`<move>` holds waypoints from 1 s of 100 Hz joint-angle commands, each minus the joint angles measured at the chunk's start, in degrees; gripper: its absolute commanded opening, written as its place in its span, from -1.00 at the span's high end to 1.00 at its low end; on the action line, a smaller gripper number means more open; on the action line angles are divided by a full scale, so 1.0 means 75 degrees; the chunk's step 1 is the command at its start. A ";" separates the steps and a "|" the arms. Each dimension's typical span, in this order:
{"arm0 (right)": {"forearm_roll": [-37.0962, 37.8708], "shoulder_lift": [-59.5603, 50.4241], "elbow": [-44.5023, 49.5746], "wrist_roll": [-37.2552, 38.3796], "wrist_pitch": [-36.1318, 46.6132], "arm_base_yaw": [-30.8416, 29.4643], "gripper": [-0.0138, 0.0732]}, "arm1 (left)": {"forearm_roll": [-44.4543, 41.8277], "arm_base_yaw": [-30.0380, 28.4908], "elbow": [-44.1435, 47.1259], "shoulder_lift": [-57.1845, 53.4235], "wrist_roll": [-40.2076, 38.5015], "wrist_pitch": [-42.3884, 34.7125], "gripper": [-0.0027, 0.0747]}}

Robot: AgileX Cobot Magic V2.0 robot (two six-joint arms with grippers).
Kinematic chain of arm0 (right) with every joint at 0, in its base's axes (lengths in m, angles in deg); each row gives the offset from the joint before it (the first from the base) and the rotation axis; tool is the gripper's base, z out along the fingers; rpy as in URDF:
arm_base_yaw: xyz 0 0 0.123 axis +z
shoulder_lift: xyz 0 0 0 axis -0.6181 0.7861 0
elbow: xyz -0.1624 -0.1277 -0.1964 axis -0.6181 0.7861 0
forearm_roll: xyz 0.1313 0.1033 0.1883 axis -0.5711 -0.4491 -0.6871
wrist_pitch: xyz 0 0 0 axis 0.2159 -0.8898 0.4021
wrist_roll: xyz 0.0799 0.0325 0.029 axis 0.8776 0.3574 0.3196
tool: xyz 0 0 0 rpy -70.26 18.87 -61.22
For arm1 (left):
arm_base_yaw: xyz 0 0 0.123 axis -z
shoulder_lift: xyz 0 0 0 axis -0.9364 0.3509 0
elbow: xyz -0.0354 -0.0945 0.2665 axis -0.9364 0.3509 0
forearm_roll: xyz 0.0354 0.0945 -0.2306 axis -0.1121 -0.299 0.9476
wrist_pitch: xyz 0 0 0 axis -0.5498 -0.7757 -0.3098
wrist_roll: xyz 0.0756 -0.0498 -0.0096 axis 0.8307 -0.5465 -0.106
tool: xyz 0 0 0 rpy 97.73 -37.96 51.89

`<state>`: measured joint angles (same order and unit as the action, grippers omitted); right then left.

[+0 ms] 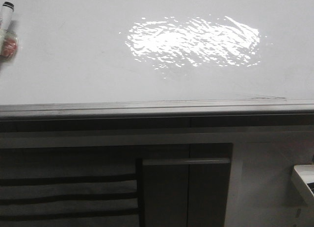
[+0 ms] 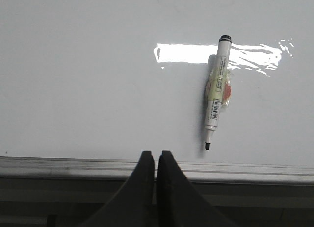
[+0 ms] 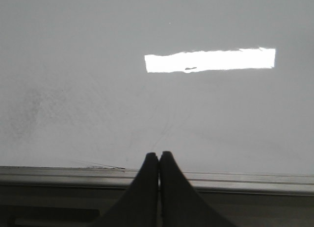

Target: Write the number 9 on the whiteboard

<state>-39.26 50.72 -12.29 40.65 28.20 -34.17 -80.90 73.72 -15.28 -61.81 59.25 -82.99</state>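
The whiteboard (image 1: 73,65) is a glossy white-grey board with a rippled glare patch and a grey metal frame edge. No number 9 shows on it. A white marker (image 2: 218,92) with a black tip lies uncapped on the board; it also shows in the front view (image 1: 6,17) at the far left edge. My left gripper (image 2: 156,154) is shut and empty over the board's near frame. My right gripper (image 3: 159,155) is shut and empty over the near frame. Neither gripper shows in the front view.
Below the frame edge (image 1: 157,109) are dark cabinet panels (image 1: 186,192) with a handle bar. A white object (image 1: 305,183) sits at the lower right. A coloured label (image 2: 224,89) is wrapped round the marker's body.
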 commanded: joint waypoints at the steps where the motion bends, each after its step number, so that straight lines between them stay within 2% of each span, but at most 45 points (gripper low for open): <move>1: -0.0002 -0.0125 0.0213 -0.0028 0.0650 -0.0011 0.85 | 0.0071 -0.0019 0.0229 -0.0187 -0.0096 -0.0566 0.98; 22: -0.0002 -0.0125 0.0213 -0.0028 0.0650 -0.0011 0.85 | 0.0071 -0.0019 0.0229 -0.0187 -0.0096 -0.0566 0.98; 32: -0.0002 -0.0125 0.0213 -0.0028 0.0650 -0.0011 0.85 | -0.0413 -0.0019 0.0229 -0.0187 -0.0004 -0.0581 0.98; 68: -0.0002 -0.0125 0.0213 -0.0028 0.0668 -0.0011 0.85 | -0.0415 -0.0019 0.0229 -0.0187 -0.0004 -0.0597 0.98; 84: -0.0002 -0.0125 0.0143 -0.0028 0.0875 -0.0011 0.85 | -0.0415 -0.0019 0.0205 -0.0187 -0.0004 -0.1221 0.98; 92: -0.0059 -0.0125 -0.0149 -0.0028 0.0559 -0.0011 0.85 | -0.0401 -0.0019 0.0037 -0.0187 -0.0019 -0.1560 0.98; 100: -0.0059 -0.0063 -0.0701 -0.0028 0.0000 -0.0011 0.85 | -0.0401 -0.0019 -0.0348 -0.0182 -0.0036 -0.1397 0.98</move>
<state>-39.50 50.72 -12.83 40.69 27.73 -34.17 -83.88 73.72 -15.55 -61.81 59.36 -88.96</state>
